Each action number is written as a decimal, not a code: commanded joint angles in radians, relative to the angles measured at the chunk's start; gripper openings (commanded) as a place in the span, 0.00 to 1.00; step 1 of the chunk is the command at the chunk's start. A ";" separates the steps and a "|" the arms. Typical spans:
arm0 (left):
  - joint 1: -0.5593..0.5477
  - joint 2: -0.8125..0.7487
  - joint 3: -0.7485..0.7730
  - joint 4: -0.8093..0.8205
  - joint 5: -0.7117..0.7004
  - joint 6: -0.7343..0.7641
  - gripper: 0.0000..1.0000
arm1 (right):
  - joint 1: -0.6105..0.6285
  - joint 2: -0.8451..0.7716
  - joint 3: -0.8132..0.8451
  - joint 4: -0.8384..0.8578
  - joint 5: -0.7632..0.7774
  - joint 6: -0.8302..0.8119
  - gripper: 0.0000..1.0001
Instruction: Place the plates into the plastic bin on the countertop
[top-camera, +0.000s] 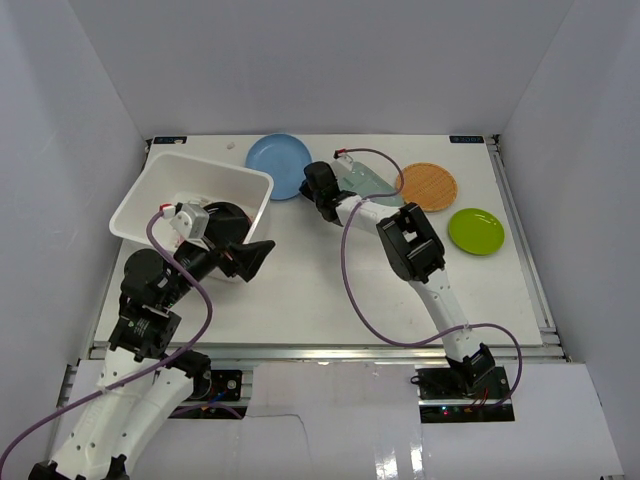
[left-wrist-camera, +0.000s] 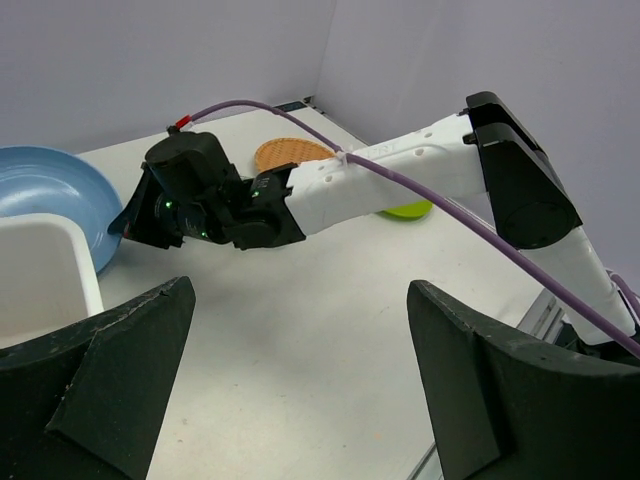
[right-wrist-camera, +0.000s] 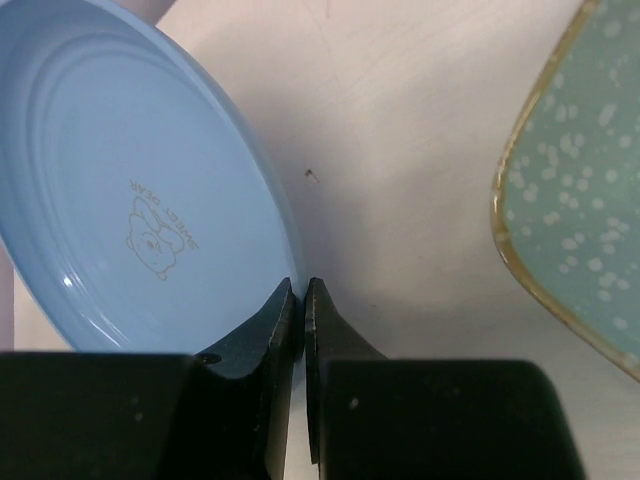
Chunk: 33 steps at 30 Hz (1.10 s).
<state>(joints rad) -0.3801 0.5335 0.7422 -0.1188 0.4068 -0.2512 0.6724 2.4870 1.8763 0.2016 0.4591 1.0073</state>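
Nearest the viewer, the left gripper (left-wrist-camera: 298, 300) hangs over the near-left part of the bench (top-camera: 300, 300), just right of the plastic bin (top-camera: 190, 183); its jaws are spread wide with nothing between them. The bin, a white tub, stands at the far-left corner, and a dark shape inside it is partly hidden by the left arm, so what it is cannot be told. The blue plate (top-camera: 278, 152) lies outside the bin, just beside the bin's far-right corner. The right gripper (right-wrist-camera: 303, 295) reaches to the right-hand rim of this plate; its jaws are pressed almost together, leaving only a thin slit, and their tips meet the rim, though whether the rim is caught in the slit cannot be told. Right of it lies the pale green speckled dish (top-camera: 365, 180), then the orange textured plate (top-camera: 428, 185) touching or overlapping the dish's edge, and the lime green plate (top-camera: 476, 231) nearer and further right, apart from both.
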 joint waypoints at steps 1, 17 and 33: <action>-0.005 0.006 -0.009 0.002 -0.016 0.006 0.98 | -0.017 -0.120 0.069 0.145 0.075 -0.091 0.08; 0.047 -0.085 -0.007 0.021 -0.333 -0.079 0.98 | 0.098 -0.533 -0.195 0.345 -0.014 -0.581 0.08; 0.069 -0.184 -0.015 -0.064 -0.749 -0.112 0.98 | 0.355 -0.231 0.204 -0.051 0.032 -0.566 0.08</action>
<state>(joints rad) -0.3161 0.3454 0.7280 -0.1795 -0.3218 -0.3611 1.0325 2.2700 2.0315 0.1402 0.4618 0.4347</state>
